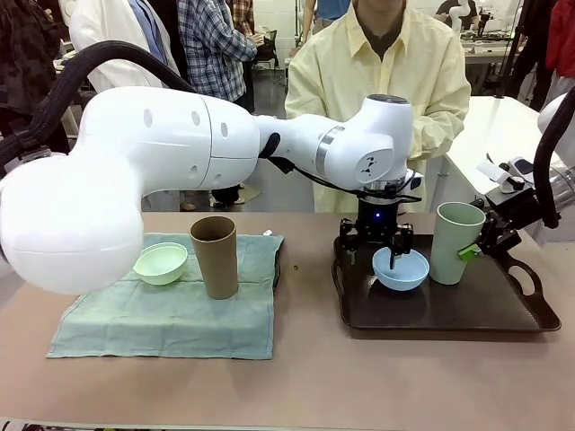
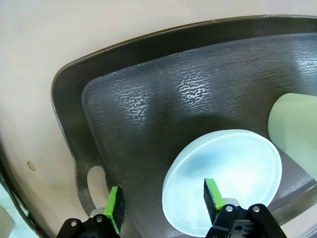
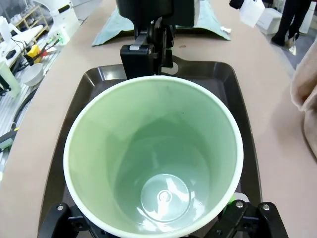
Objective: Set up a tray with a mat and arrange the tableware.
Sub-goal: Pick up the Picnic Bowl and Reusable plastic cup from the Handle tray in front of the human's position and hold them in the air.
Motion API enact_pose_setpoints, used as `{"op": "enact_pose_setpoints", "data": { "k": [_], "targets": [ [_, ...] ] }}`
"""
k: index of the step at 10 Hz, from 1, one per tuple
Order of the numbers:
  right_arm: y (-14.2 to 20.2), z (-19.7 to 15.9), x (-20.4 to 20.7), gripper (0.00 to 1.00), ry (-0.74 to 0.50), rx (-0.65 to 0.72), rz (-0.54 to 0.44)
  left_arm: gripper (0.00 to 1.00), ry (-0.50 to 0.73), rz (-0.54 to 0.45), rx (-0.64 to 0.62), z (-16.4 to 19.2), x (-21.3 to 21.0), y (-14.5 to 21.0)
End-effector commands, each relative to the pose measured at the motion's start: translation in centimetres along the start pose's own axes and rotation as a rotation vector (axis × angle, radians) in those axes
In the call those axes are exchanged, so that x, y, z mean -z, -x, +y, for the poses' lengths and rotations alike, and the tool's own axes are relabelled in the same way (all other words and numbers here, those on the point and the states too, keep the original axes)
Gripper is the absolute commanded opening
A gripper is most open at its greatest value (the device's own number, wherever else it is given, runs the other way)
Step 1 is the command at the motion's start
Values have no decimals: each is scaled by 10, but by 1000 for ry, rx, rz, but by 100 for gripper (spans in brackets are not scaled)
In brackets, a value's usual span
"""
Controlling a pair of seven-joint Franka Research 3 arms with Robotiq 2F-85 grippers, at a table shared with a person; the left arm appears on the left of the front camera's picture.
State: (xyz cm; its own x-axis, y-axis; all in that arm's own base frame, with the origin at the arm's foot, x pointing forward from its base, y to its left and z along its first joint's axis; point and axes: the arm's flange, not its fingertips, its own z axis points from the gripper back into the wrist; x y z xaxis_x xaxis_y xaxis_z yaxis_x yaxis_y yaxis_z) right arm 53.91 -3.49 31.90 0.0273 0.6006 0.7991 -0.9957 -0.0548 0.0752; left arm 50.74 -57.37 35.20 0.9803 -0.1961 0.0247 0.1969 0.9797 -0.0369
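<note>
Tall pale green plastic cup (image 1: 456,242) stands upright, mouth up, between right gripper's (image 3: 153,223) spread jaws (left gripper (image 2: 164,207) gapes astride round light-blue plastic bowl's (image 2: 233,168) rim).

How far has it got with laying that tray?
Done: the green cloth mat lies over a second dark tray, carrying the mint green bowl and brown cup. In hand: the left gripper, open, straddles the light blue round plastic bowl's rim; the right gripper, open, brackets the tall pale green plastic cup. Left: that bowl and cup are still to be moved onto the mat, so roughly half seems to remain.
</note>
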Motion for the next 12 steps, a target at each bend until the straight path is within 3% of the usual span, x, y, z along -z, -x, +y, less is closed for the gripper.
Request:
{"op": "enact_pose_setpoints", "data": {
  "k": [1,4,5,6,7,8,9,10,12],
  "targets": [
    [-2,-4,7,100,2,-14,-32,84,0,-31,-34,-10,-4,-7],
    [-3,-4,9,100,-30,-12,-52,84,0,-30,-40,-10,-3,-10],
    [-3,-4,10,100,-31,-26,-53,77,1,-34,-35,-10,-2,-10],
    [-3,-3,10,40,-42,-32,-53,27,0,-31,-33,-10,-2,-10],
    [-3,-2,10,40,-41,-36,-52,20,0,-28,-34,-10,-2,-10],
    [-2,-4,10,0,-39,-38,-50,0,-1,-27,-32,-11,-2,-12],
    [-2,-3,10,34,-38,-39,-48,0,-2,-27,-33,-11,-2,-11],
    [-2,-3,11,0,-38,-38,-47,0,-2,-28,-35,-12,-2,-11],
    [-1,-3,11,0,-34,-38,-46,0,-4,-28,-37,-13,-2,-11]
  ]
}}
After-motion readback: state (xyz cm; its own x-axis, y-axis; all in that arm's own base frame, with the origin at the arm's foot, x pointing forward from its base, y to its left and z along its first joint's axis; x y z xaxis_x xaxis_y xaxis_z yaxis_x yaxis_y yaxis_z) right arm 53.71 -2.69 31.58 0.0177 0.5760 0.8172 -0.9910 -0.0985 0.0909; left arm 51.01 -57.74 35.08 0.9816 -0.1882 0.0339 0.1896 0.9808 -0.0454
